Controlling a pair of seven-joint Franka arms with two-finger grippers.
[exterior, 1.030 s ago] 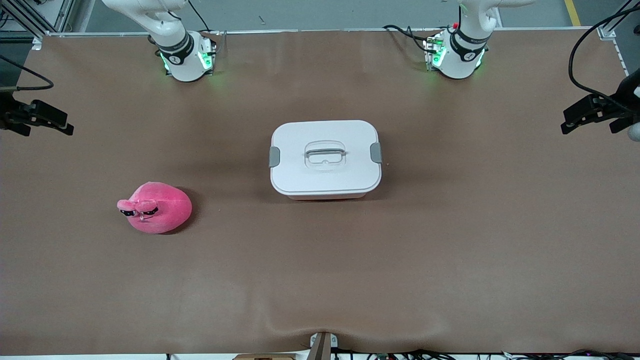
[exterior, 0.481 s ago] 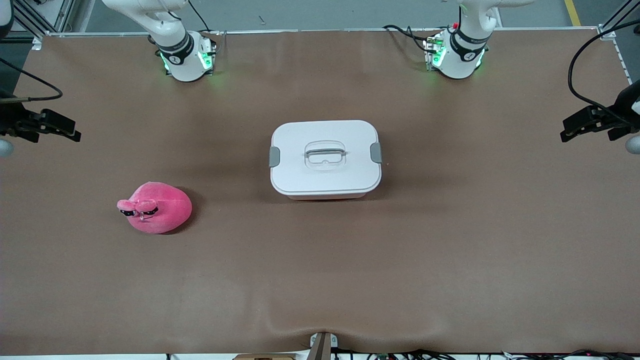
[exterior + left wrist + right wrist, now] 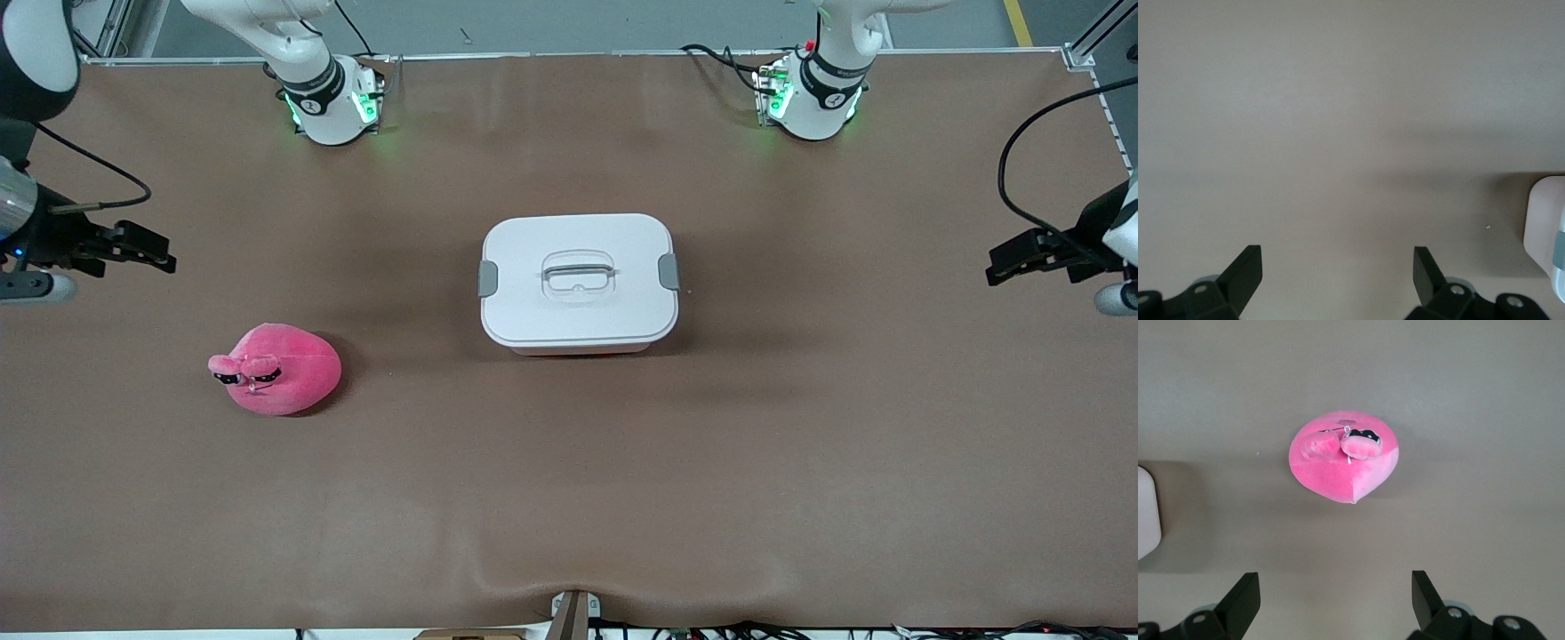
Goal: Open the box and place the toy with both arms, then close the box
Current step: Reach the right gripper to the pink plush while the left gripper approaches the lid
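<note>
The box (image 3: pixel 578 293) stands shut in the middle of the table, its white lid (image 3: pixel 578 233) showing two grey side clips and a recessed handle (image 3: pixel 578 271). The pink plush toy (image 3: pixel 280 372) lies on the table toward the right arm's end, nearer the front camera than the box. My right gripper (image 3: pixel 158 252) hangs open and empty over the table at the right arm's end. In the right wrist view the toy (image 3: pixel 1345 463) lies ahead of the right gripper (image 3: pixel 1335 587). My left gripper (image 3: pixel 997 264) hangs open and empty over the left arm's end. The box's edge (image 3: pixel 1543 230) shows beside the left gripper (image 3: pixel 1337 263).
Brown matting (image 3: pixel 569 480) covers the whole table. The two arm bases (image 3: pixel 331 102) (image 3: pixel 813 100) glow green along the table's back edge. A black cable (image 3: pixel 1022 142) loops above the left gripper. A small bracket (image 3: pixel 573 609) sits at the front edge.
Both grippers have moved in from the table's ends toward the middle and a little lower in the front view. The box and the toy have not moved.
</note>
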